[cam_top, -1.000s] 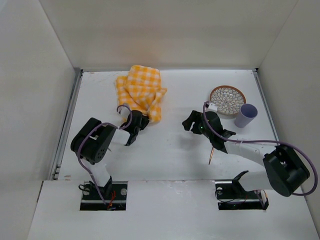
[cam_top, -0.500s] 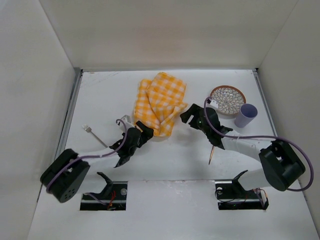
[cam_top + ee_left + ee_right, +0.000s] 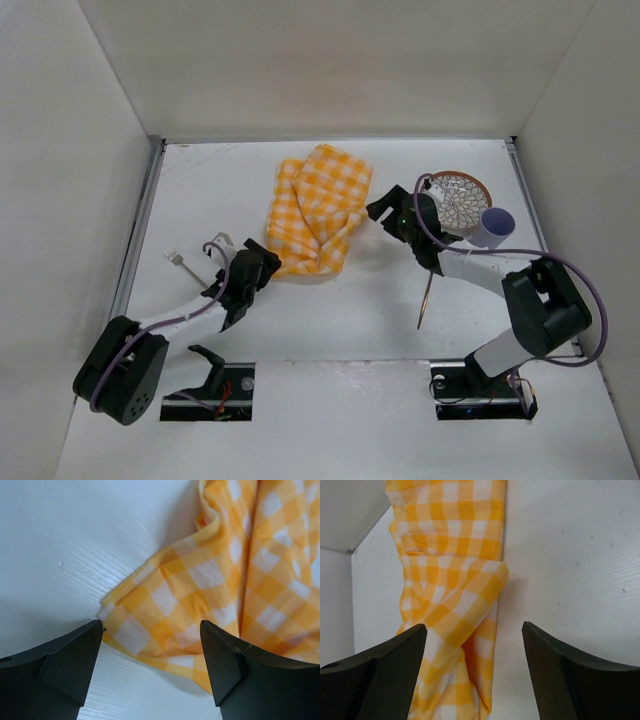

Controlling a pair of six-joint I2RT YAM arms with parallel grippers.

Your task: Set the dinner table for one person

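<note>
Top: white dinner table (image 3: pixel 330 335) fills the middle and lower part of the view. The checked cloth (image 3: pixel 318 205) lies rumpled at centre-back, with plate (image 3: pixel 457 195) & cup (image 3: pixel 491 228) to the right and fork (image 3: pixel 188 266) to the left. The left gripper (image 3: pixel 268 262) sits at the cloth's near corner, the right gripper (image 3: pixel 383 212) at its right edge.

L wrist: jaws spread, cloth corner between them, nothing pinched.

R wrist: jaws spread too, folded edge just ahead.

Probably spreading the cloth next: each should pinch low on one layer only, then both pull apart evenly.

A crumpled checked cloth (image 3: pixel 318 205) lies left of a patterned plate (image 3: pixel 462 192) and lilac cup (image 3: pixel 492 230).
</note>
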